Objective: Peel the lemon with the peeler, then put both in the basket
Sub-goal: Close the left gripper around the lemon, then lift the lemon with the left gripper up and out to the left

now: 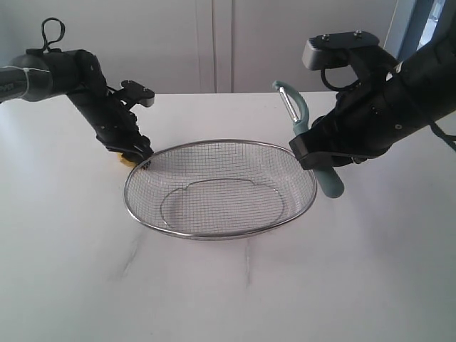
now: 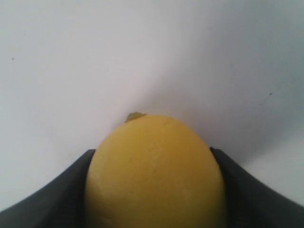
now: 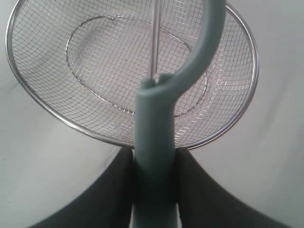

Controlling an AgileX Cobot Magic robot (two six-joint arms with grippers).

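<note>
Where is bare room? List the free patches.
Free: inside the basket; the wide table nearer the camera; the strip behind the basket's far rim. Crowded: its left rim, where the left claw holds the lemon; its right rim, by the right claw and peeler.

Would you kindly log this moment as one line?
left gripper: shut on lemon | right gripper: shut on peeler | basket: empty

A robot test room, we think.
We see a white table (image 1: 228,299), plain wall panels (image 1: 214,43) at 12 o'clock, and black robot arms (image 1: 71,71) at 10 and 2 o'clock.
</note>
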